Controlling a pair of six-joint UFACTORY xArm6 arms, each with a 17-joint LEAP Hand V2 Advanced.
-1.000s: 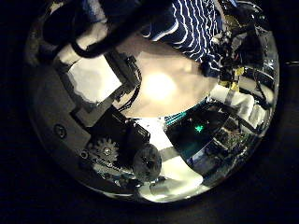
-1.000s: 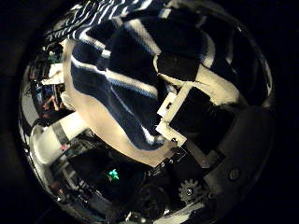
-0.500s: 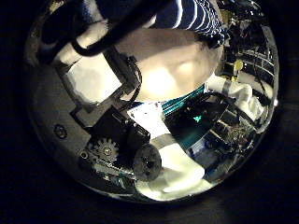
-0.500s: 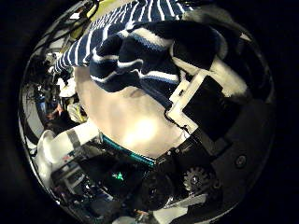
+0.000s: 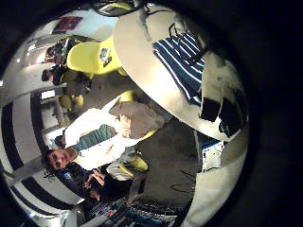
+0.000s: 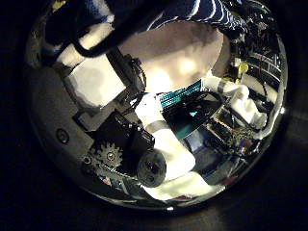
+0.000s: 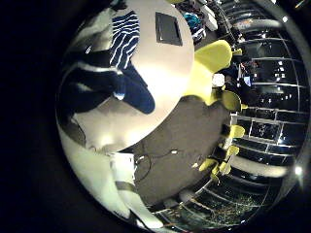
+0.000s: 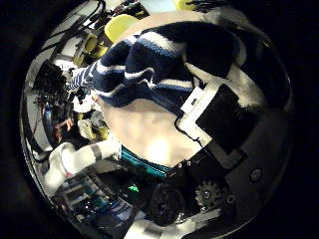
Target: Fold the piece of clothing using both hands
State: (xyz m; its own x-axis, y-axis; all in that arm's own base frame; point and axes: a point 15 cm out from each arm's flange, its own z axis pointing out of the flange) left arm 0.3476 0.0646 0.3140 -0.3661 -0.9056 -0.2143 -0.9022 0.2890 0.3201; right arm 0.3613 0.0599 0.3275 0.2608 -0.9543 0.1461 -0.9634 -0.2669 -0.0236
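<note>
Above the pale round table (image 7: 170,73), the navy-and-white striped garment (image 8: 150,70) hangs lifted, one end bunched up against the right hand (image 8: 214,115), whose fingers curl round the cloth. Its far striped end still trails on the tabletop. The left hand (image 6: 96,82) is at the garment's other edge, dark cloth over its fingers; whether they clamp it I cannot tell.
</note>
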